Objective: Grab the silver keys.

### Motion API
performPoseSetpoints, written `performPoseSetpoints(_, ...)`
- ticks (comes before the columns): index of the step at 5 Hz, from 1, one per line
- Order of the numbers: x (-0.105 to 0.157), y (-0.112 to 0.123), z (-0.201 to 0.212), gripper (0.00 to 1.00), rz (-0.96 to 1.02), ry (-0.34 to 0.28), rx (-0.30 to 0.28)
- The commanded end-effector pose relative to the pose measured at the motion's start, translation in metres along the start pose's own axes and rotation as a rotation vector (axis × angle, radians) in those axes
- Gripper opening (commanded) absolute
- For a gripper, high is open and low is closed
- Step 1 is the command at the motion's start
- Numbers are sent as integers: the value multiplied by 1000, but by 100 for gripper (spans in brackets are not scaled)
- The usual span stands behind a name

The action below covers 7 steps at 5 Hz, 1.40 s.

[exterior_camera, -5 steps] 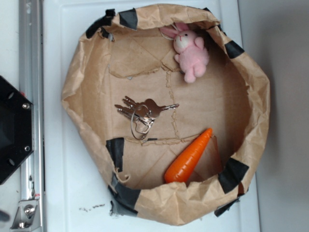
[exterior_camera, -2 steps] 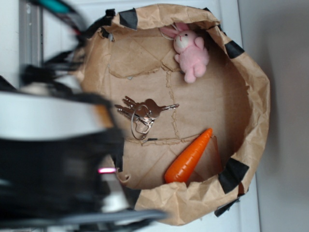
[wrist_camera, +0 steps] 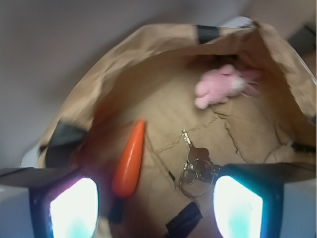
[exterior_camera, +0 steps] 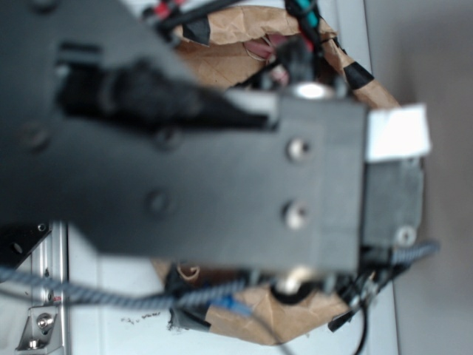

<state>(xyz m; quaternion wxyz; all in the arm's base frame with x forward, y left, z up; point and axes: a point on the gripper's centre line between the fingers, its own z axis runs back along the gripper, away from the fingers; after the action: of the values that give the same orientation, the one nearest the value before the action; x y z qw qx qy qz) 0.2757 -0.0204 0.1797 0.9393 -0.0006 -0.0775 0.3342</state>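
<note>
In the wrist view the silver keys [wrist_camera: 197, 163] lie flat on the brown paper floor of the paper-lined basket [wrist_camera: 163, 44], a small bunch on wire rings, partly cut off by the right finger. My gripper [wrist_camera: 156, 208] hovers above the basket, open, with nothing between its glowing fingertips [wrist_camera: 237, 207]. The keys sit just inside the right fingertip, apart from it. In the exterior view the blurred black arm [exterior_camera: 207, 170] fills the picture and hides the keys.
An orange carrot [wrist_camera: 130, 158] lies left of the keys, near the left finger. A pink plush rabbit [wrist_camera: 220, 87] rests at the far side. Black tape patches [wrist_camera: 64, 136] mark the paper rim [exterior_camera: 369, 89]. A metal rail [exterior_camera: 44, 296] runs at the left.
The arm has swung in from the left and now covers the basket in the exterior view. The keys, carrot and rabbit lay unmoved in the earlier frames.
</note>
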Motion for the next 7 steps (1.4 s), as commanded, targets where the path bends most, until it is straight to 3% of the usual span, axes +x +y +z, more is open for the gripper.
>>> performPoseSetpoints(1, -18, 74, 10, 100, 166, -36, 162)
performPoseSetpoints(2, -28, 83, -3, 100, 217, -48, 241)
performPoseSetpoints(3, -30, 77, -9, 100, 181, -60, 189)
performPoseSetpoints(7, -30, 77, -9, 100, 181, -60, 189)
